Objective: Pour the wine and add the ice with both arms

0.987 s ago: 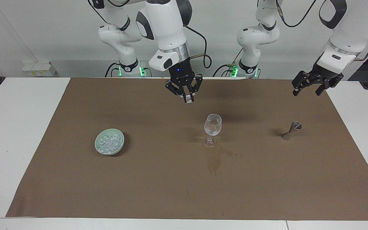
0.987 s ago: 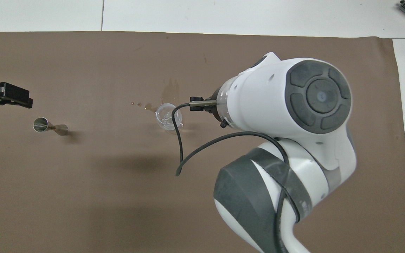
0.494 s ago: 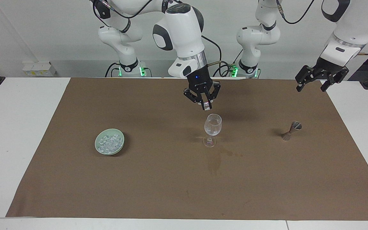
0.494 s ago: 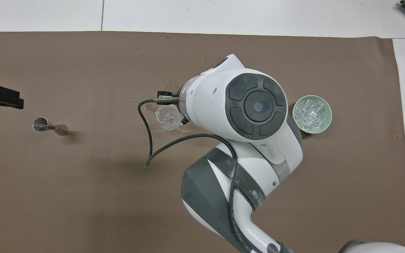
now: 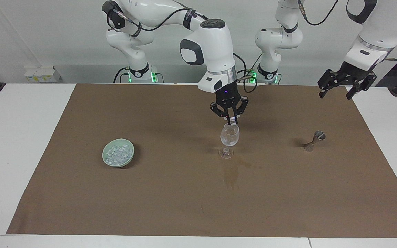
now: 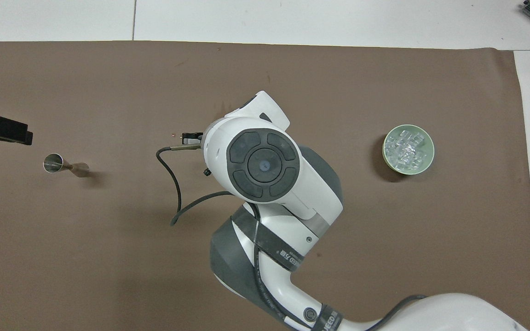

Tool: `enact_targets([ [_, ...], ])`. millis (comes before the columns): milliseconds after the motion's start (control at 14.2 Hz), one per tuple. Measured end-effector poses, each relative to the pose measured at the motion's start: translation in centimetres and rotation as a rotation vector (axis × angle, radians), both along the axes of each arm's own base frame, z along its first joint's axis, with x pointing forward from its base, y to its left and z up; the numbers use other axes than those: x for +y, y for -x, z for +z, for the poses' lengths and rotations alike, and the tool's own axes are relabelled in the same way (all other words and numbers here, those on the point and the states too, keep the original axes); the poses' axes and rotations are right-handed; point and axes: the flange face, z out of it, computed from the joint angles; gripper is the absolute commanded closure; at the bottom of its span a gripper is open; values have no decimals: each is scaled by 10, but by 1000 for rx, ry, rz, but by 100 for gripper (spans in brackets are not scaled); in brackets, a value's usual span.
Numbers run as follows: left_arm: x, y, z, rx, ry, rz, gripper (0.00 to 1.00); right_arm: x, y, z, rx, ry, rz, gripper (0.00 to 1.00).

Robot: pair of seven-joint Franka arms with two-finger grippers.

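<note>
Now the right gripper (image 5: 233, 121) pinches an ice cube (image 5: 233, 120) over the glass (image 5: 229, 138); the left gripper (image 5: 336, 90), fingers spread, waits above the jigger (image 5: 314, 141).

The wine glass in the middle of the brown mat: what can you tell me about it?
The clear stemmed wine glass stands upright on its round foot on the brown mat, beside a damp stain. Its bowl looks glassy with something clear inside. The right gripper hangs just over its rim, shut on a small clear ice chunk. Nothing visibly touches the glass.
</note>
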Motion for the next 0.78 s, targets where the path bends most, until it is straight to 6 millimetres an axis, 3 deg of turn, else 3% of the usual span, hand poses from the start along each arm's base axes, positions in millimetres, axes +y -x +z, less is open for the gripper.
enact_targets([
  [141, -10, 1, 0, 0, 0, -17, 0, 0, -1, -4, 3, 0, 1, 100],
  [776, -9, 0, 0, 0, 0, -16, 0, 3, -11, -37, 3, 20, -28, 100],
])
